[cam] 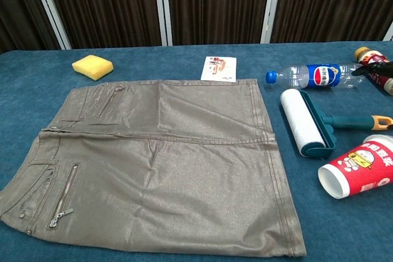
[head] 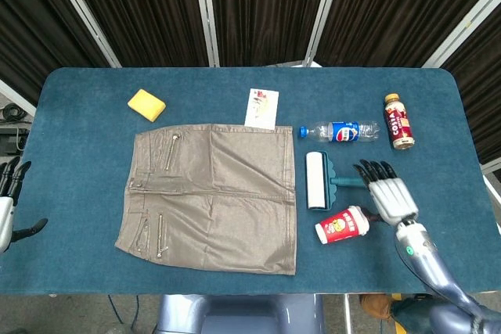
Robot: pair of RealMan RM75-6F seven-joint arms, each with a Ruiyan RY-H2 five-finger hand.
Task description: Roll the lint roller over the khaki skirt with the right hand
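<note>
The khaki skirt [head: 211, 197] [cam: 153, 164] lies flat on the blue table, zips toward the left. Just right of it lies the lint roller [head: 316, 181] [cam: 301, 128], a white roll on a teal frame whose handle points right. My right hand [head: 385, 195] hovers over the handle's far end with fingers spread and nothing in it. In the chest view only its dark fingertips [cam: 371, 70] show, above the handle, whose orange tip is still uncovered. My left hand [head: 9, 207] hangs open off the table's left edge.
A red paper cup [head: 343, 225] [cam: 359, 165] lies on its side just below the roller handle. A water bottle [head: 339, 131] and a coffee bottle [head: 398, 121] lie behind it. A yellow sponge [head: 146, 105] and a card [head: 261, 108] sit behind the skirt.
</note>
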